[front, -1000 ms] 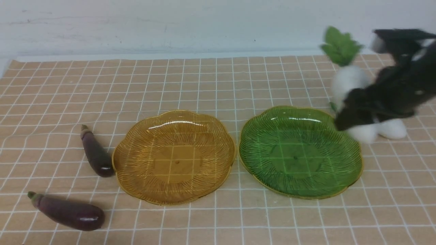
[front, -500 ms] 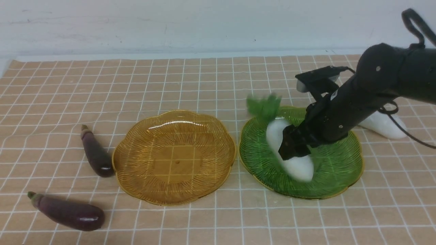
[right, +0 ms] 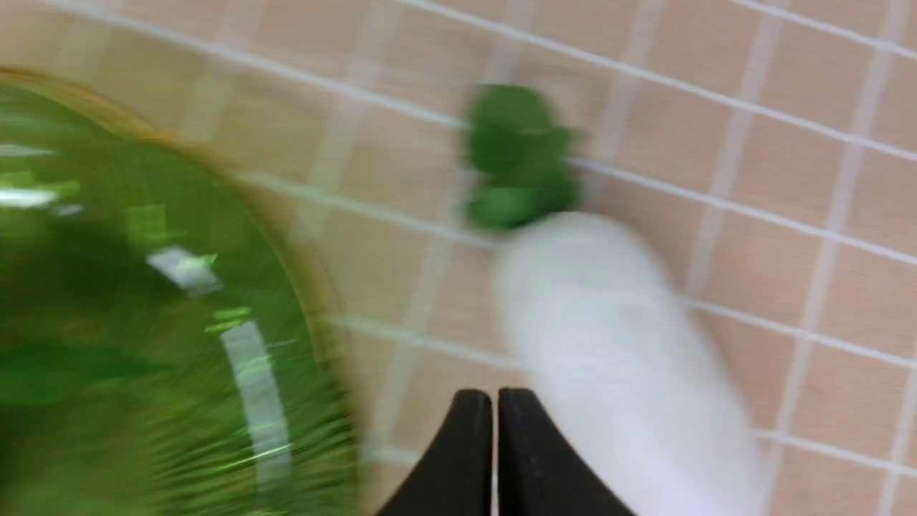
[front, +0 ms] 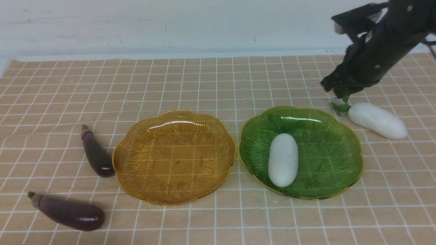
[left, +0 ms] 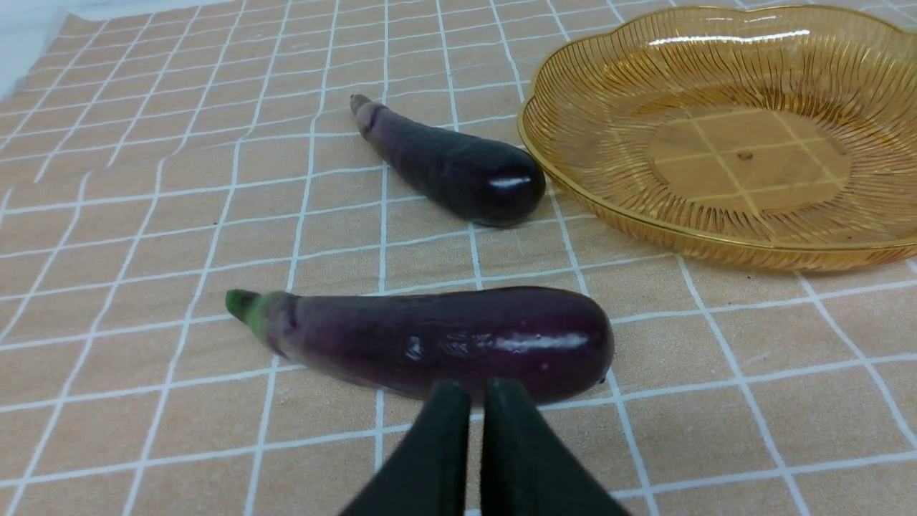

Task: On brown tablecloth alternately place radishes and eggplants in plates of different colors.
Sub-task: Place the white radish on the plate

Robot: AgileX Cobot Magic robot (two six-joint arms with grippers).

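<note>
One white radish (front: 283, 159) lies in the green plate (front: 340, 143). The second radish (front: 377, 120) lies on the brown tablecloth (front: 218, 85) right of that plate; it also shows blurred in the right wrist view (right: 616, 344). My right gripper (front: 335, 89) is shut and empty, raised above the second radish's leaves. The amber plate (front: 136, 160) holds nothing. Two purple eggplants (front: 96, 154) (front: 68, 211) lie left of it. In the left wrist view my left gripper (left: 476, 390) is shut and empty, just short of the nearer eggplant (left: 437, 340); the other eggplant (left: 451, 165) and the amber plate (left: 609, 193) lie beyond.
A pale wall (front: 170, 23) runs along the far edge of the table. The cloth is slightly wrinkled at the left.
My right gripper carried a radish over the green plate, let it go there, then rose and drew back to the far right, shut. The left side has not changed.
</note>
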